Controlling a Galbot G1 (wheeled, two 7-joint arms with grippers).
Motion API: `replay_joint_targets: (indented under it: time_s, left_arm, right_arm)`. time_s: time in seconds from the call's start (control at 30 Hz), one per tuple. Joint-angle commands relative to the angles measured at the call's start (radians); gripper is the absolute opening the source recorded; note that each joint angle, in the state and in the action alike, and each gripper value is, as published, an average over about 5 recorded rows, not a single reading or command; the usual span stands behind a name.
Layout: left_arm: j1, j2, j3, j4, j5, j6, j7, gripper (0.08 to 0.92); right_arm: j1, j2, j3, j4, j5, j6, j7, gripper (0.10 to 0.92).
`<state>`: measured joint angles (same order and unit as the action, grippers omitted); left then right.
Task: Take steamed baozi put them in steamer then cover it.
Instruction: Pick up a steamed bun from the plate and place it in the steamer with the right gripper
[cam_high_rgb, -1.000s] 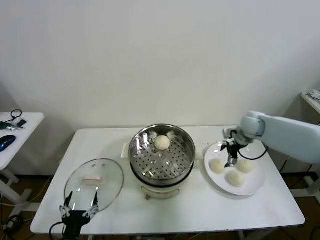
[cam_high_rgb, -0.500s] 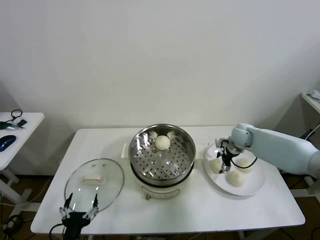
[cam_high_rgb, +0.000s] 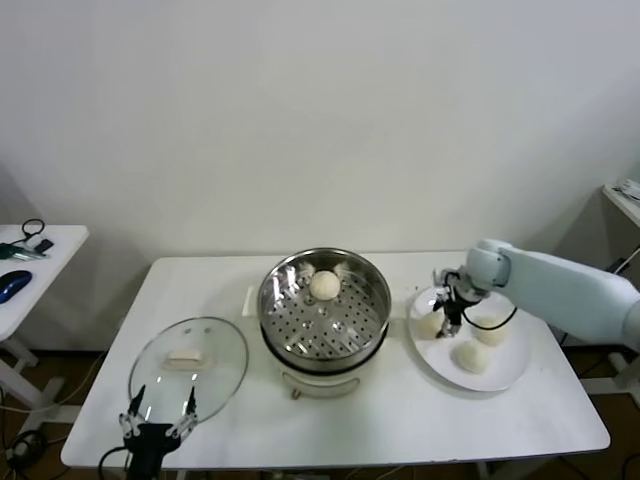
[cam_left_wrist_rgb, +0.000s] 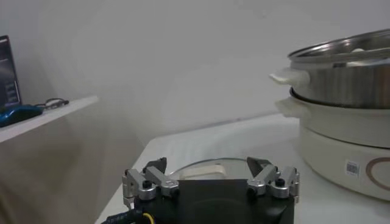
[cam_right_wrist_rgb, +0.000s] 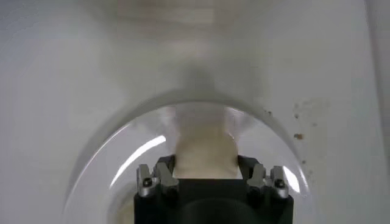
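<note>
Soft dough is the risk: the right tool (cam_high_rgb: 447, 322) pinches a bun (cam_high_rgb: 431, 324) just above the plate (cam_high_rgb: 505, 372); squeezing may dent it, or it slips. The left tool (cam_high_rgb: 157, 412) waits spread beside the lid (cam_high_rgb: 188, 368).

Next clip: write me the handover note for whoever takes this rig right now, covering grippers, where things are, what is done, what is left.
Right gripper: just above the white plate, jaws closed around the bun nearest the steamer, already lifting it.
Left gripper: open, parked at the table's near edge by the glass lid.
Steamer: uncovered, one bun on its tray.
Plate: three buns, counting the gripped one.
Done: one bun moved.
Left: move the three, then put the lid on.
</note>
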<state>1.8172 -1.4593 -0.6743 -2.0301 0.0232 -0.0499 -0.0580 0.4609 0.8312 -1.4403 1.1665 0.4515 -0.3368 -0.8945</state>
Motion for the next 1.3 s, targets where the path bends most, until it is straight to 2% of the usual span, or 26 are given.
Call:
replay_joint_targets:
  time_s: [0.03, 0.23, 0.43, 0.57, 0.8, 1.1, 1.3]
  left_arm:
    - [0.004, 0.007, 0.004, -0.002, 0.006, -0.001, 0.000, 0.823]
    - [0.003, 0.008, 0.008, -0.006, 0.007, 0.002, -0.001, 0.823]
    - [0.002, 0.002, 0.011, -0.015, 0.005, 0.003, -0.002, 0.823]
    - [0.003, 0.001, 0.009, -0.017, 0.003, 0.003, -0.003, 0.823]
    - [0.004, 0.002, 0.004, -0.019, -0.001, 0.002, -0.006, 0.823]
    - [0.001, -0.003, 0.010, -0.009, 0.001, -0.001, -0.009, 0.823]
    - [-0.001, -0.004, 0.012, -0.008, 0.003, 0.000, -0.009, 0.823]
  right_arm:
    - [0.570, 0.066, -0.323, 0.110, 0.278, 0.015, -0.071, 0.687]
    - [0.746, 0.186, -0.263, 0.296, 0.560, -0.117, 0.036, 0.687]
    - [0.638, 0.319, -0.151, 0.460, 0.667, -0.249, 0.207, 0.687]
    - [0.514, 0.402, -0.134, 0.464, 0.656, -0.278, 0.271, 0.687]
    - [0.309, 0.486, -0.121, 0.347, 0.553, -0.309, 0.331, 0.687]
    - [0.154, 0.515, -0.122, 0.235, 0.445, -0.319, 0.364, 0.687]
    - [0.099, 0.522, -0.091, 0.180, 0.423, -0.329, 0.410, 0.687]
